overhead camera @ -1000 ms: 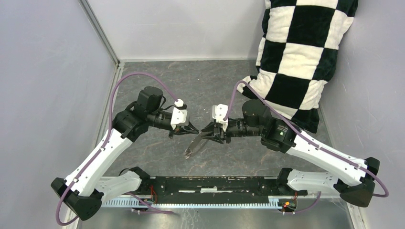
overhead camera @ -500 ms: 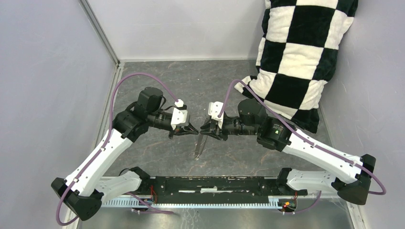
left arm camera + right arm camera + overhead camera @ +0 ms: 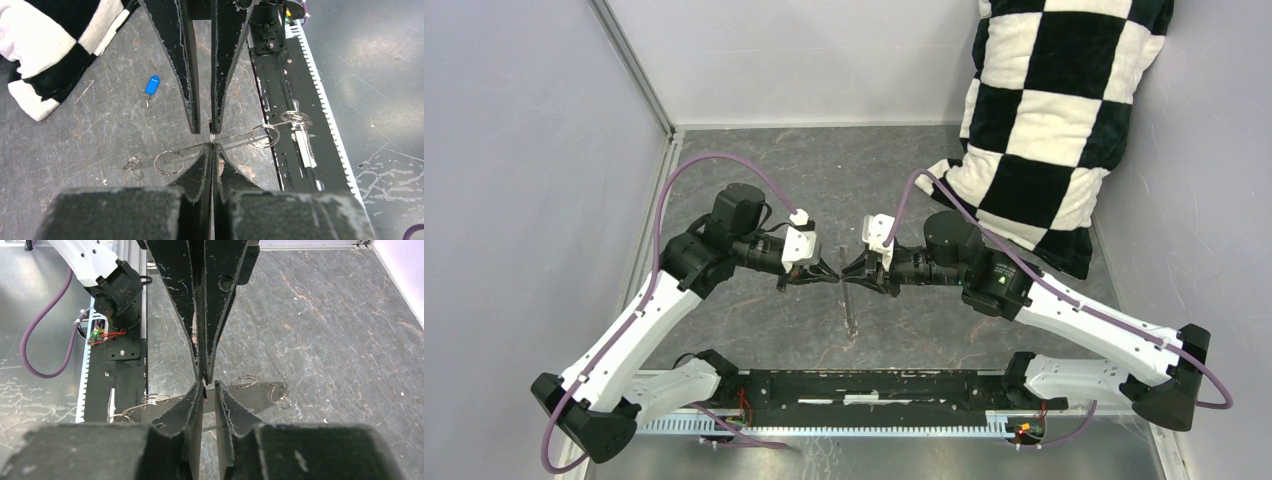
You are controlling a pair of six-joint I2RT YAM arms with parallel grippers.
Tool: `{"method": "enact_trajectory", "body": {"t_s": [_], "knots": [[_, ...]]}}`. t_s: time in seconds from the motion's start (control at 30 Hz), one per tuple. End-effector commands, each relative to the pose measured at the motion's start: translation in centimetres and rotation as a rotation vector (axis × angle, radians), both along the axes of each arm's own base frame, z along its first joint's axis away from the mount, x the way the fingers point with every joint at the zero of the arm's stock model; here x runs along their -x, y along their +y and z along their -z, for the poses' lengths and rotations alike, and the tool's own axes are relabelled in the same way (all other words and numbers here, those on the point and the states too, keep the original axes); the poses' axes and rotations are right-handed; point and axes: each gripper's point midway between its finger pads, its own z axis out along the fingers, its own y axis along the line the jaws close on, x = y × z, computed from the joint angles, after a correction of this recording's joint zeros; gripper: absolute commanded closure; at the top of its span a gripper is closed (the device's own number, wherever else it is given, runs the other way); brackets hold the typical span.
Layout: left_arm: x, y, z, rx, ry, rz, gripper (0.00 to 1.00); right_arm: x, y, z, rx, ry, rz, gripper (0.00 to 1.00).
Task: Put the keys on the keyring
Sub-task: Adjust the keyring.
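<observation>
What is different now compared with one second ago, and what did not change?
The right gripper moved slightly left and closed further; its tips still almost meet the left gripper's. The keyring, seen edge-on as a thin rod, swung from slanting toward the near left to pointing almost straight at the near edge. The left gripper stayed in place, shut on the keyring; the pillow did not move.

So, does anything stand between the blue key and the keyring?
Nothing visible does: in the left wrist view only table shows between the blue key and the keyring, which the left tool pinches.
</observation>
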Motion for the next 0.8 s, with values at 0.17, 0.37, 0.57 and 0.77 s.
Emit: {"method": "enact_trajectory", "body": {"t_s": [0.17,0.37,0.57,0.77], "knots": [[0.2,-0.2,-1.4,0.056,-0.037,0.013,0.98,-0.5,0.4,-1.2,-0.057,-0.028,0.013,0.99],[-0.2,-0.4,-1.7,0.07,-0.015,-0.018,0.91,-0.4,0.2,-1.4,-0.116,-0.021,0.03,0.99],[0.6,-0.2,-1.2,0.063,0.028,-0.014,0.72,0.0,-0.2,-2.0,-0.185,-0.027,0.034,0.99],[0.8,-0.1,-0.6,0.05,0.051,-0.015,0.67,0.4,-0.3,-2.2,-0.212,-0.022,0.021,0.99]]}}
